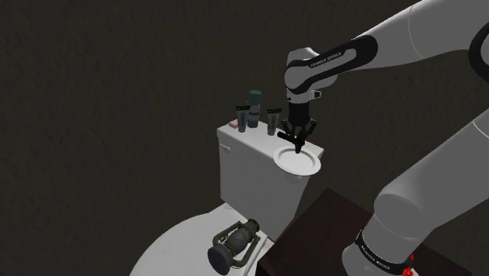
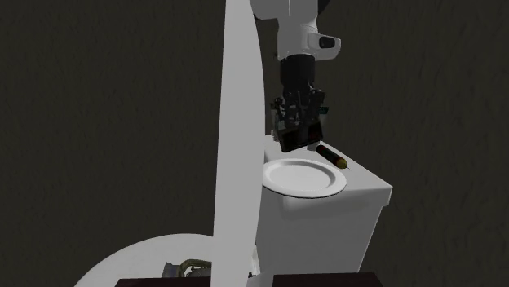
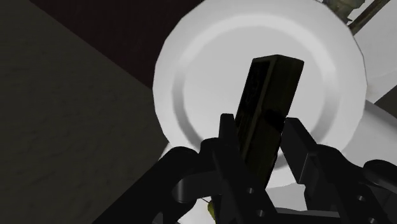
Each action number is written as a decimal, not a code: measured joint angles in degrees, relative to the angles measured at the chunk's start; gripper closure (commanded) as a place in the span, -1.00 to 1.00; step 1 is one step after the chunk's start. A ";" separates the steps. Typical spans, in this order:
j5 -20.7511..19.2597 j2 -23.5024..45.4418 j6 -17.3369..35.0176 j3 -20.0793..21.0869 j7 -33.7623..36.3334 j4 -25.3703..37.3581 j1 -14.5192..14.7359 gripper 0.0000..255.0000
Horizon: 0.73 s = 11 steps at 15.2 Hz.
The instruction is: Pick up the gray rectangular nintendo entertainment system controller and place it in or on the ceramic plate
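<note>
The dark controller (image 3: 270, 95) is held clamped by the gripper (image 3: 261, 130) above the plate (image 3: 191, 83), mid-frame; lowering and release are left.

A dark lantern (image 1: 233, 245) is laid on the white toilet lid (image 1: 176, 249). Several small bottles (image 1: 253, 114) are stood along the tank (image 1: 251, 174) top, backed by a dark wall (image 1: 117, 94).

The white toilet tank (image 1: 251, 168) carries a white plate (image 1: 304, 165) overhanging one end, with small bottles (image 1: 253, 110) along its back edge.
</note>
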 measured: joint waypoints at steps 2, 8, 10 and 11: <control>-0.15 -0.09 1.44 -0.20 -0.19 -1.54 -0.15 1.00; -0.25 1.96 6.39 -0.21 0.16 -4.46 -0.15 1.00; -0.31 2.88 7.96 -0.24 0.22 -5.10 -0.17 1.00; -0.35 3.33 8.87 -0.28 0.22 -5.55 -0.21 1.00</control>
